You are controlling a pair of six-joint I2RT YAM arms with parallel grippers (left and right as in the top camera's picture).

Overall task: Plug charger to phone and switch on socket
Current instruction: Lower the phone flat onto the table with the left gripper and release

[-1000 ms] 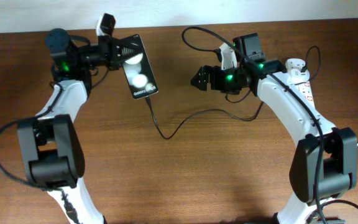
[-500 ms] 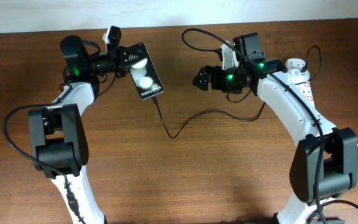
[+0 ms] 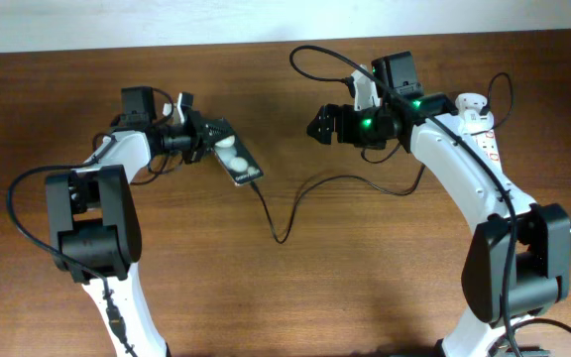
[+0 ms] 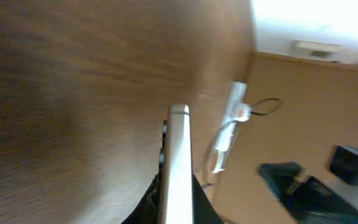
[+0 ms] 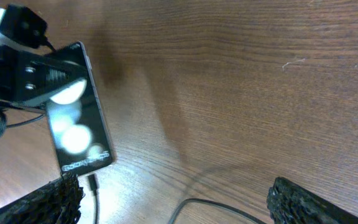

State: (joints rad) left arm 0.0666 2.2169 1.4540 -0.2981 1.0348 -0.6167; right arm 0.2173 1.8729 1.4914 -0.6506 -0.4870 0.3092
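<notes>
Brown wood-grain table (image 3: 295, 278); pale wall (image 3: 266, 20) behind far edge.

Phone (image 3: 236, 159) far-left in left gripper (image 3: 196, 140) — charger (image 3: 337, 178) runs rightward from its near end; socket (image 3: 486, 134) far right on tabletop (image 3: 295, 297).

From above, the right arm (image 3: 454, 159) hides most of the socket (image 3: 490, 139), and its red switch markings are too small to read. The left gripper (image 3: 198, 139) covers the far end of the phone (image 3: 236, 161). Where the charger (image 3: 280, 236) meets the phone's near end, the tip is too small to tell how deeply it sits. In the left wrist view the phone is an edge-on blur, cut off at the bottom. The right gripper (image 5: 182, 200) shows only its fingertips (image 5: 48, 199) at the lower edge, where the cable also leaves the picture.
</notes>
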